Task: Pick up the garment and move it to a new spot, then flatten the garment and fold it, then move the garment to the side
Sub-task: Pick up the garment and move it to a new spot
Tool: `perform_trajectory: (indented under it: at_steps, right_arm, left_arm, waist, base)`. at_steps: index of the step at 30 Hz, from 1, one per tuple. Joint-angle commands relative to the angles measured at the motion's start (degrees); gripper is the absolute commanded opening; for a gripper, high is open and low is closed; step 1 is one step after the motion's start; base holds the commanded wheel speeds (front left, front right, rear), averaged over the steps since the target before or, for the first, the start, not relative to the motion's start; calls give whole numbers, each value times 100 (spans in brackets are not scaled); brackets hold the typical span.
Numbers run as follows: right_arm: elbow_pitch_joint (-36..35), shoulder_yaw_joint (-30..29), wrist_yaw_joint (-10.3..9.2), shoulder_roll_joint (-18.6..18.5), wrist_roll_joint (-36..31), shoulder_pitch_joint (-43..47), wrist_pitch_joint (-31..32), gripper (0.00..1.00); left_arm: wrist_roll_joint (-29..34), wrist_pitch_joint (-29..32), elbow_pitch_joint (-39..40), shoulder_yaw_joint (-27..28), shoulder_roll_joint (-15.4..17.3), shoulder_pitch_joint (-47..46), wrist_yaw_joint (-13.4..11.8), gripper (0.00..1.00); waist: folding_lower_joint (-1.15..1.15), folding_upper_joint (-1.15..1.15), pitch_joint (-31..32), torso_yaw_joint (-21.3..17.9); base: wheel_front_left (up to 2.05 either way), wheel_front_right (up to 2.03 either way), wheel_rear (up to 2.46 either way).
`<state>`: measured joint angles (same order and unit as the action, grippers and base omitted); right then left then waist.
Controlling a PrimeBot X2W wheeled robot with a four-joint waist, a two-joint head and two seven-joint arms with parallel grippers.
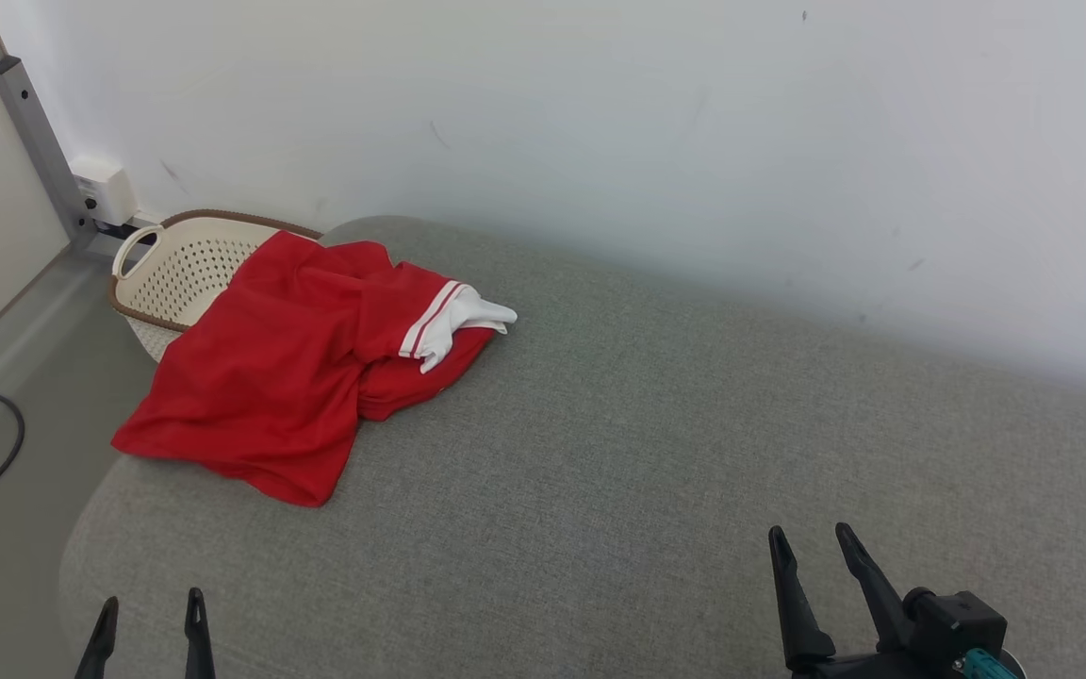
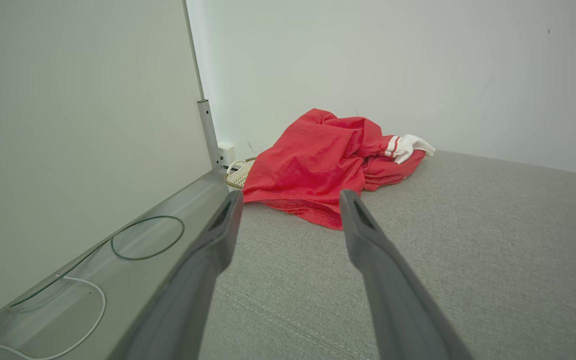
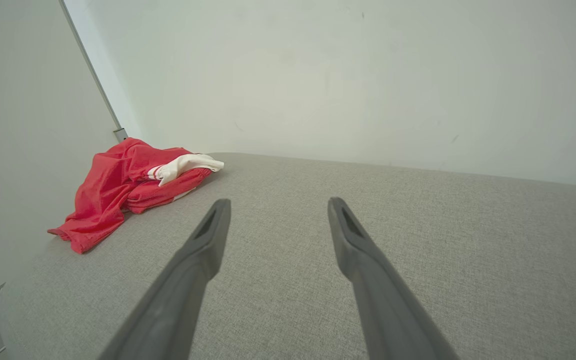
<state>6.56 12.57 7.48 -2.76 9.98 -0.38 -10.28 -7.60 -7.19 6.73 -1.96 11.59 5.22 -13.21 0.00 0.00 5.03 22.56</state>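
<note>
Garment (image 1: 260,377) lies crumpled at far-left corner of surface (image 1: 647,453), overlapping basket (image 1: 180,269). Left end effector (image 1: 153,600) and right end effector (image 1: 809,531) both released, empty.

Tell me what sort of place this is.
Probably an indoor laundry-folding corner, home-like or a mock-up: a grey upholstered platform against a white wall, a perforated laundry basket beside it, and a crumpled red garment on top.

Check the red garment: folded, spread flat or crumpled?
Crumpled. The red garment lies bunched in uneven wrinkles on the grey cushion, with its white-trimmed end twisted on top; no neat fold lines.
</note>
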Motion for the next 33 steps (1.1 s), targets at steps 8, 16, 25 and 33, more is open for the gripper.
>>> perform_trajectory:
  at_steps: [8,16,25,33]
  right_arm:
    - [19,9,2,-22,22,-71,-14,100]
    - [-55,69,2,-23,-64,-233,59,100]
    - [-154,60,2,-22,-199,-535,51,100]
    - [-279,151,2,-22,-267,-788,16,100]
  left_arm:
    - [-226,-101,138,60,52,-242,101,100]
    - [-395,67,306,131,400,-1348,455,100]
    - [-706,69,83,360,724,-2664,716,100]
    - [-1124,257,-541,457,1032,-3753,1117,100]
  waist:
    - [0,0,-78,-119]
    - [0,0,-331,-421]
    - [0,0,-831,-1048]
    - [0,0,-1190,-1480]
  base:
    - [0,0,0]
    - [0,0,0]
    - [0,0,0]
    - [0,0,0]
